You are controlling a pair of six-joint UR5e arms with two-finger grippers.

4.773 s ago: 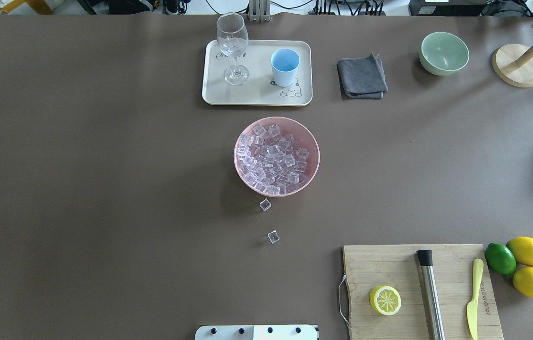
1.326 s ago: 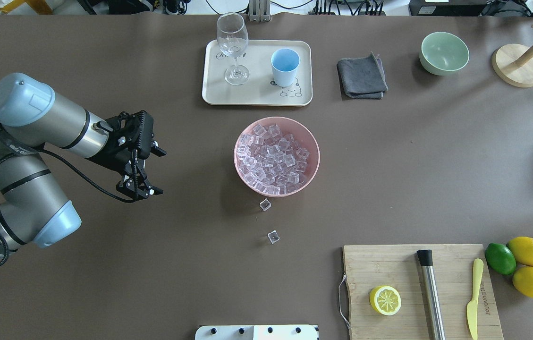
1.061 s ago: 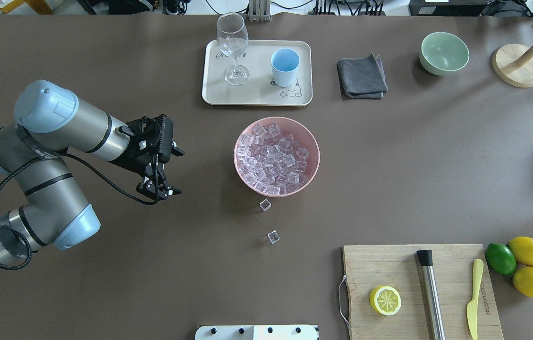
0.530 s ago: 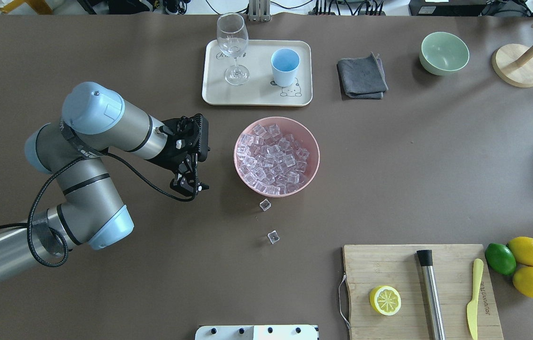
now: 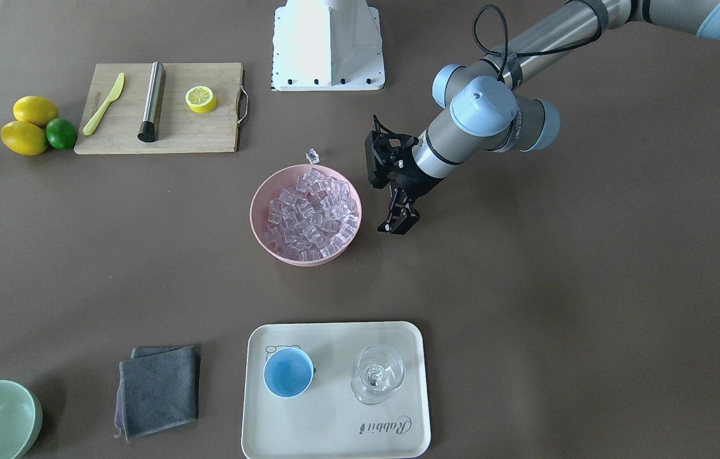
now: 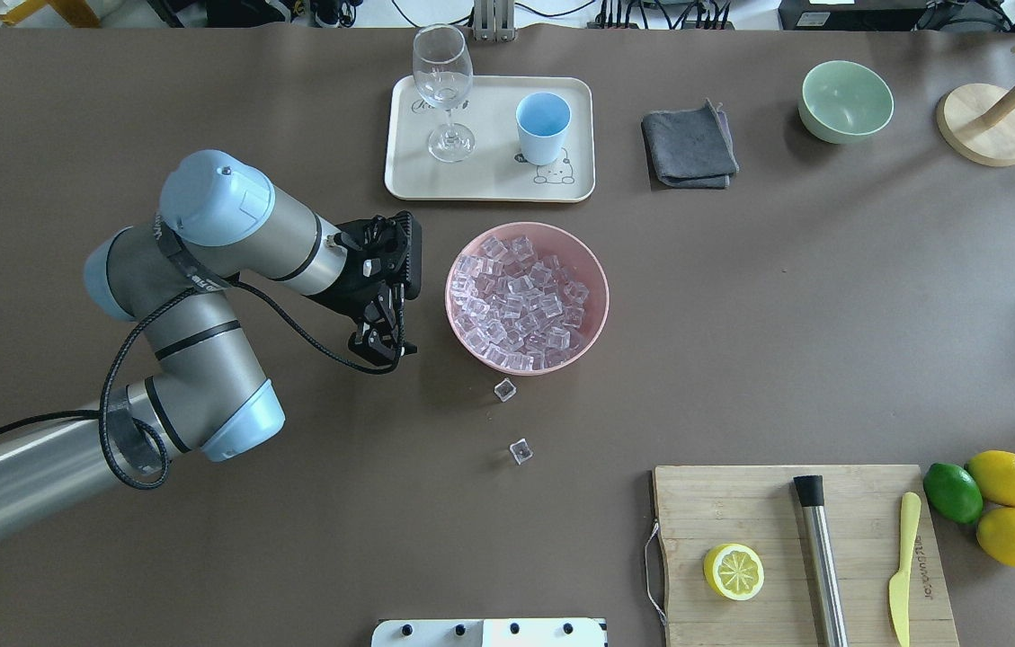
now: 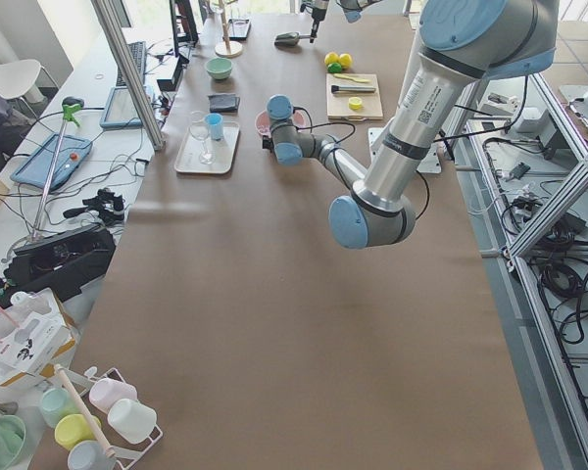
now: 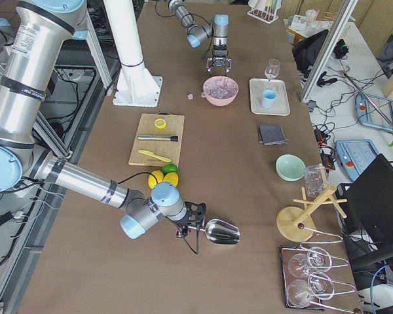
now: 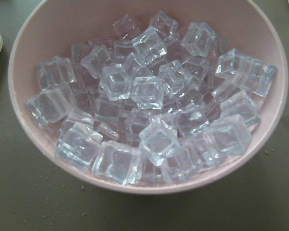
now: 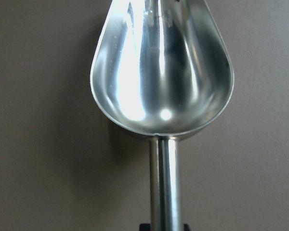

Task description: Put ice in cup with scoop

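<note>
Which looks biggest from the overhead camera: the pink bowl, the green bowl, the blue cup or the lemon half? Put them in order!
1. pink bowl, clearly the largest.
2. green bowl, noticeably smaller.
3. cup and lemon half: these look about alike in this view, so I won't rank one over the other.

You see the left gripper pointing down at the table just beside the pink bowl, on the view's right, not touching it. Jaws look wide open, nothing in them. The bowl is piled with ice. Two loose cubes lie on the table behind it, toward the robot base. Nearer you, the tray carries the cup, upright, with a stemmed glass beside it. The cutting board sits top left.
</note>
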